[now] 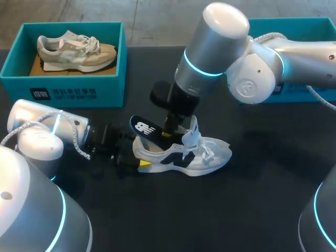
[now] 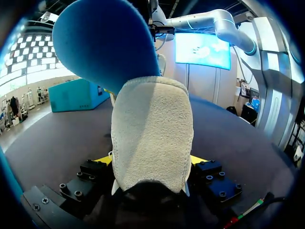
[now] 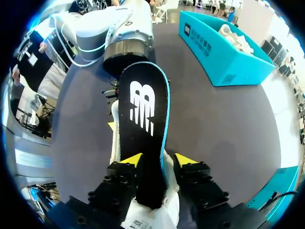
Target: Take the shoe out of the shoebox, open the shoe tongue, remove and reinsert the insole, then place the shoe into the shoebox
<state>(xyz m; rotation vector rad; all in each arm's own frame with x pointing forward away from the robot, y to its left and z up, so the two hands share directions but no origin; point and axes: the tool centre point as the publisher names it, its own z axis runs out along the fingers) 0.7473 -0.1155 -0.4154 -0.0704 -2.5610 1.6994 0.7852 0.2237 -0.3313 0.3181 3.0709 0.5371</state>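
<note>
1. Work surface: a dark table [image 1: 262,210].

2. Task object: a white sneaker [image 1: 184,153] with a dark side emblem lies on its sole at the middle of the table. Its toe points toward the robot's right. The laces are loose and the tongue [image 1: 192,131] stands raised.

3. Left gripper [image 2: 151,162]: clamped on the sneaker's heel. In the left wrist view the pale suede heel counter fills the space between the two yellow tips, and it touches both.

4. Insole [image 3: 143,114]: black upper face, blue edge and blue underside. It projects at a slant from the sneaker's opening over the heel, and its fore end is still inside the shoe. The upper face carries one white logo mark near the heel end.

5. Right gripper [image 3: 157,161]: positioned above the sneaker's opening, with the insole running through it. It is not clamping the insole.

6. Teal shoebox [image 1: 113,79]: open, at the far left of the table, well apart from the white sneaker. It holds a beige sneaker [image 1: 76,50] standing on its sole. The front wall bears a black label with white print, which is too small to read.

7. Second teal box [image 1: 294,26]: at the far right, partly hidden behind the right arm.
</note>
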